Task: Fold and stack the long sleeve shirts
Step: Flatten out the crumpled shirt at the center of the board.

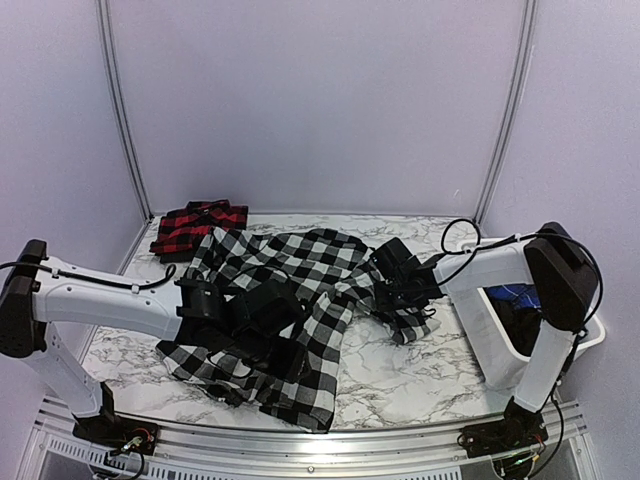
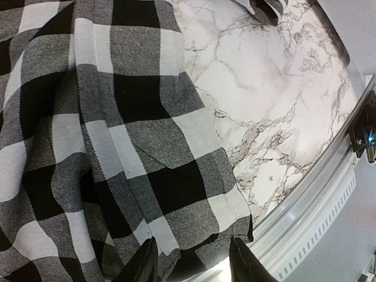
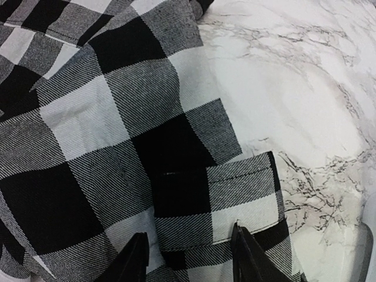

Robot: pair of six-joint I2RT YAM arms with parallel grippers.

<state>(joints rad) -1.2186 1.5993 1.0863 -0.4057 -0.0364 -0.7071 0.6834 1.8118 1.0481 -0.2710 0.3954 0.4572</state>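
Observation:
The black-and-white check shirt (image 1: 300,290) lies spread and rumpled across the middle of the table; no block letters show. The red-and-black check shirt (image 1: 197,228) lies folded at the back left. My left gripper (image 1: 268,308) is low over the shirt's left half. In the left wrist view it (image 2: 191,267) is open, with the shirt's hem corner (image 2: 194,200) just ahead of the fingertips near the table's front rail. My right gripper (image 1: 397,272) is over the shirt's right sleeve. In the right wrist view it (image 3: 191,258) is open, fingers on either side of the sleeve cuff (image 3: 241,194).
A white bin (image 1: 497,335) with something blue inside stands at the right edge by the right arm. The metal front rail (image 2: 317,194) runs close to the shirt's hem. Bare marble table (image 1: 400,370) shows at the front right.

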